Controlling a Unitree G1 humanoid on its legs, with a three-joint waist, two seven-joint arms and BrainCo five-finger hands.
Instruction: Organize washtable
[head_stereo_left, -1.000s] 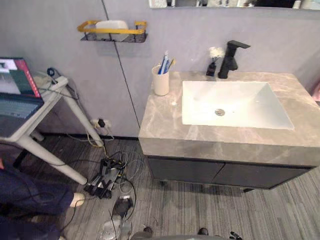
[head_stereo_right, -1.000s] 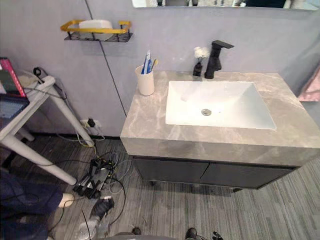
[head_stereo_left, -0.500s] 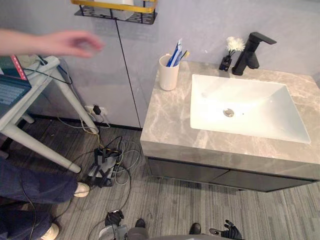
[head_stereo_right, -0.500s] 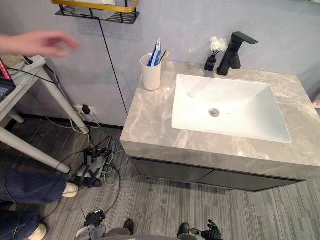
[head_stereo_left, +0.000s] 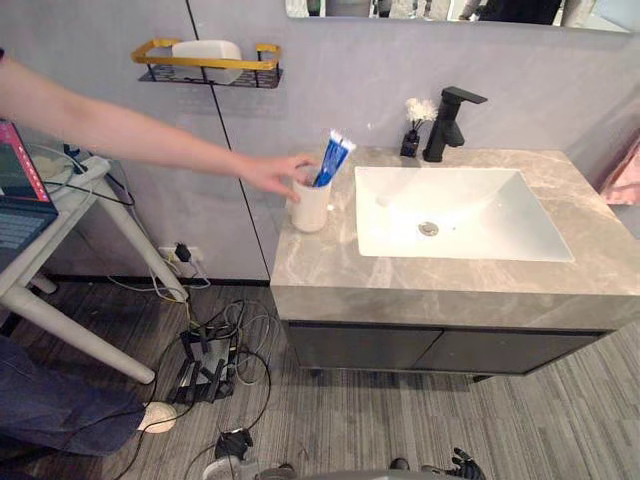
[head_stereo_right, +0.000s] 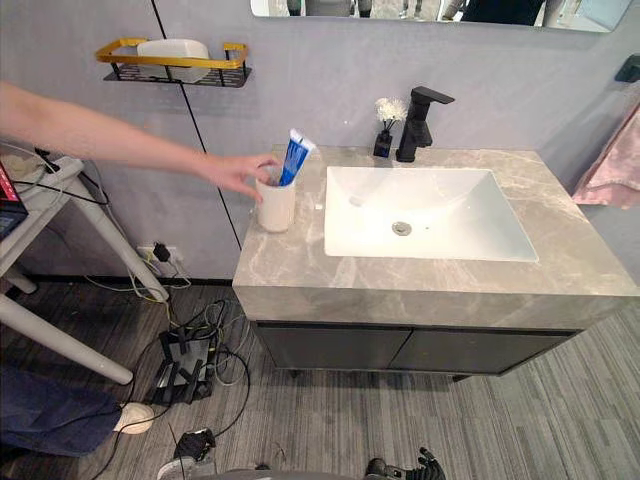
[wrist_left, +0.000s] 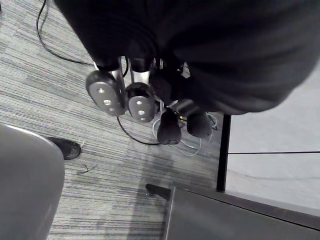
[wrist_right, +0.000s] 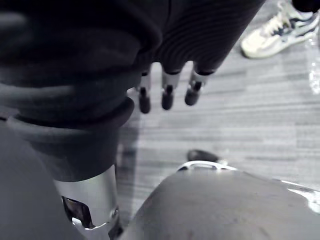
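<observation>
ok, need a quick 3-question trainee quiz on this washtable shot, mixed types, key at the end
1. True or false: the cup stands inside the sink.
2. What reaches for the cup? A) a brush B) a person's hand C) a cloth
3. Fill in: the vase of white flowers stands beside the black ____.
Key: 1 false, it stands on the counter, left of the sink; 2 B; 3 faucet.
</observation>
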